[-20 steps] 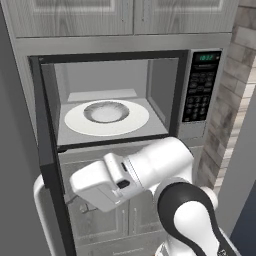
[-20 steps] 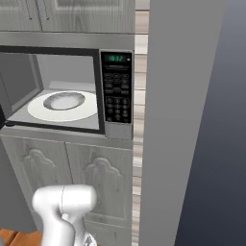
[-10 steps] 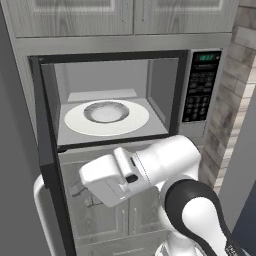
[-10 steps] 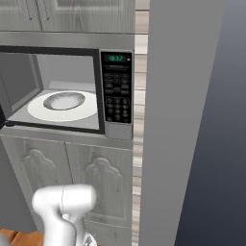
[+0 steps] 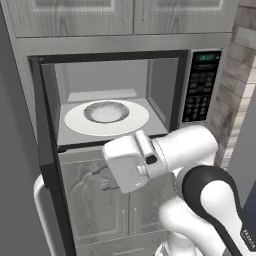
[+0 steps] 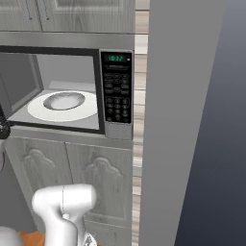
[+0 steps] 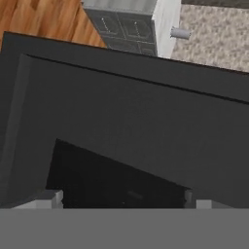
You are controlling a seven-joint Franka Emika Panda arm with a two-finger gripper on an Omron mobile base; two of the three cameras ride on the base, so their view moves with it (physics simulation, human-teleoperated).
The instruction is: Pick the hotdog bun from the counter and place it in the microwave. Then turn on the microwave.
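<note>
The microwave (image 5: 115,100) stands with its flat dark door (image 5: 50,150) swung out at 9 o'clock, baring a smooth grey cavity. A round white glossy turntable (image 5: 106,118) lies inside, a shallow grey dish on it. The hand (image 7: 124,202) stands open, fingertips wide apart, against the matte black door panel (image 7: 126,121). Black keypad (image 6: 116,96) with green display at 3 o'clock.

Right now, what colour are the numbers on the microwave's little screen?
Green, on the display above the keypad; clearest in the right base view.

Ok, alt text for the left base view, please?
An open built-in microwave holds a white turntable with a shallow grey dish on it, its dark door swung out to the left. The white arm's hand sits below the opening, in front of grey cabinets; keypad at right.
</note>
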